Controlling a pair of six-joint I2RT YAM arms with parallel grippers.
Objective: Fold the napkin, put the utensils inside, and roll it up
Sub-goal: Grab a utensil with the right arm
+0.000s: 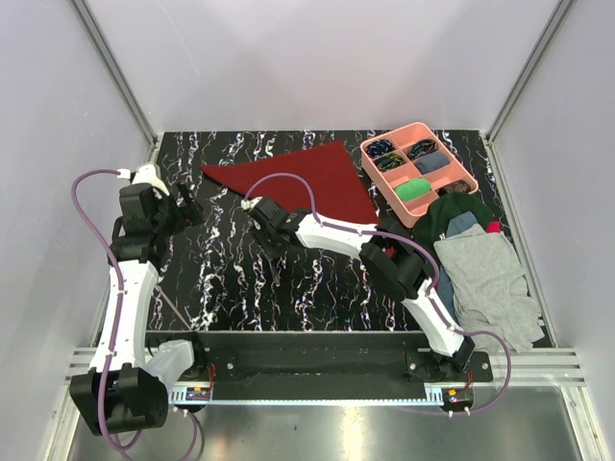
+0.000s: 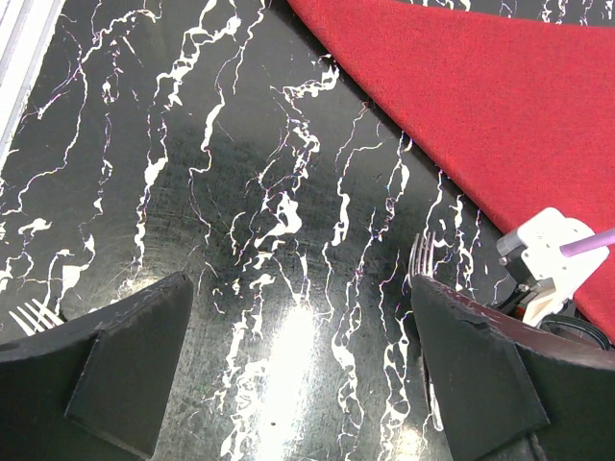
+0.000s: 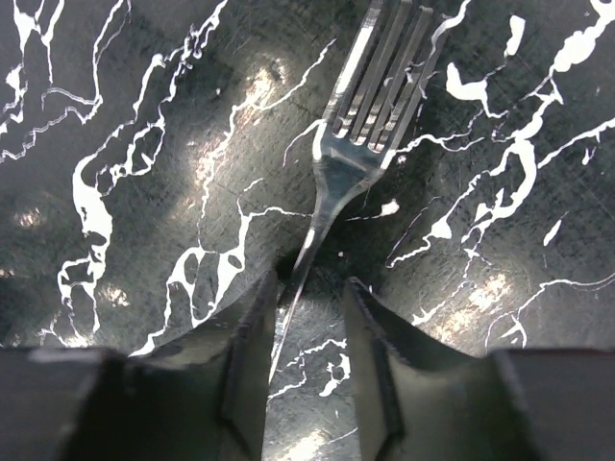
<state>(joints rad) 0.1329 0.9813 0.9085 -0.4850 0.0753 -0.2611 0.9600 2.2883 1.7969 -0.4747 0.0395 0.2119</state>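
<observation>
- Maroon napkin (image 1: 298,178), one, folded to a triangle, lies flat at the far middle of the table (image 1: 327,288) in the top view. The right claw (image 1: 272,252) is low just in front of it, the left claw (image 1: 183,206) well off to the left.
- Left wrist: left claw wide open, empty. Two forks show, one (image 2: 34,312) lower left, one (image 2: 423,259) near the napkin's edge.
- Right wrist: narrowed jaws straddle one fork (image 3: 356,144) at its handle, gaps showing, no grip yet.
- Step, as judged: picking up a fork. Next: clamp, lift, lay it on the napkin.
</observation>
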